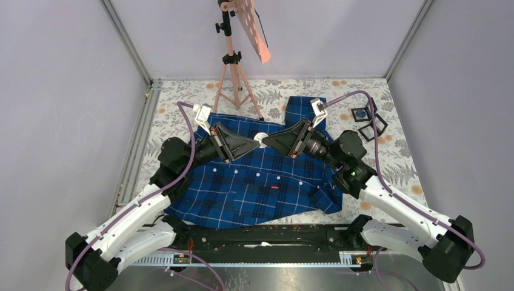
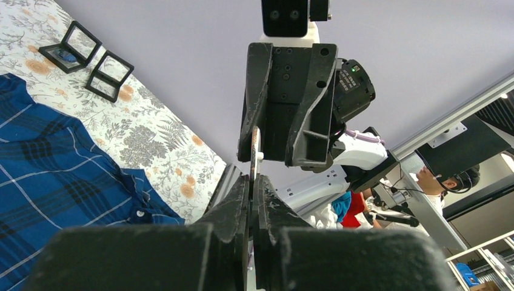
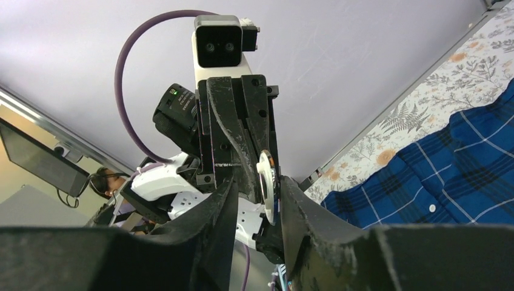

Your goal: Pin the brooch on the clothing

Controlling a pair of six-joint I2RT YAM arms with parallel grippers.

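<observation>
I see a floral-print surface with a pink tripod standing at its far edge, carrying a tilted pink perforated board. Two black square frames sit side by side at far right.

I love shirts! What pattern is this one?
The shirt is dark-blue plaid; top view shows best.
</observation>
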